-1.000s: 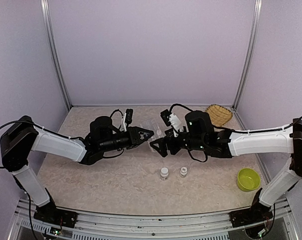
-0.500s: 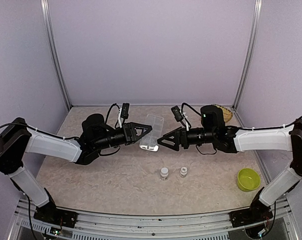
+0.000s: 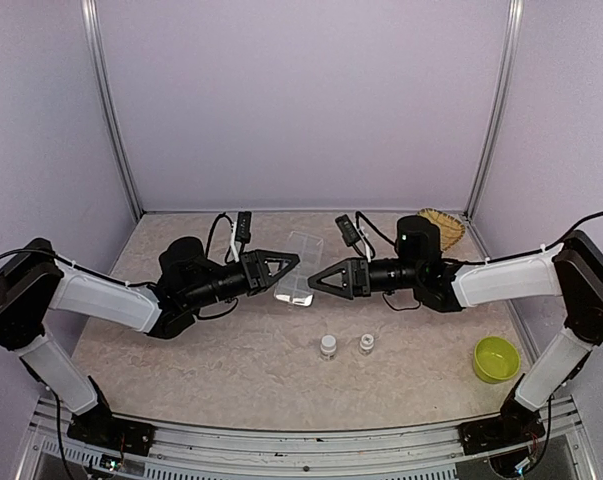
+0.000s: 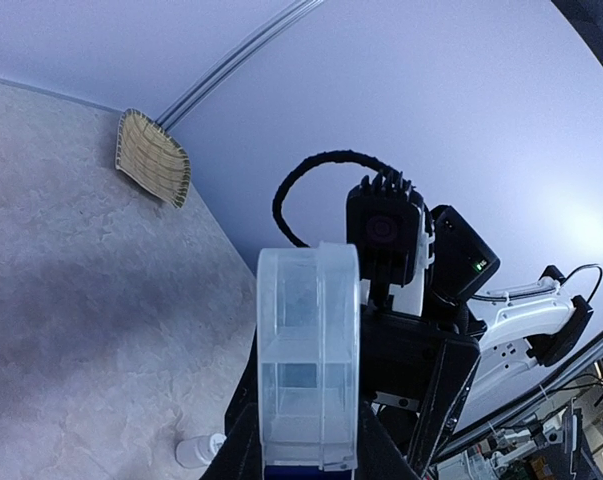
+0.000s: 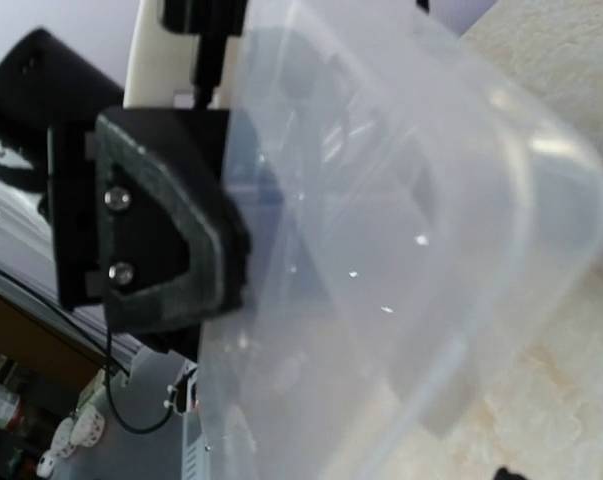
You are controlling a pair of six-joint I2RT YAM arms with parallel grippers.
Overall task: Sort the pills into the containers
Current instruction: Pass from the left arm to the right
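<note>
Looking at a clear plastic box (image 3: 297,268): flat, rectangular, see-through all over, rounded corners, hinged lid, split inside into small compartments. Held up off the table (image 3: 231,340) and tilted, with one long side clamped between the jaws of the left gripper (image 3: 291,261), closed onto that thin side. Sits just ahead of the tips of the right gripper (image 3: 317,281), right at them or touching. Those jaws stand apart and have not begun to grip. Probably very light and stiff but thin-walled, so likely to flex or crack under a hard squeeze. Smooth and slick as well, so prone to slipping or swivelling in a one-side pinch. Best to take hold across the thickness at a short end or along a rim, pads flat on lid and base, clear of hinge and latch. Worth keeping level once pills go in. No pills made out in any compartment; too small or absent, cannot say. Well below the jaws, small bottles (image 3: 328,347) on the table. Below and far outside the right jaws, a green bowl (image 3: 496,358). Behind the right jaws, a straw basket (image 3: 437,229).
</note>
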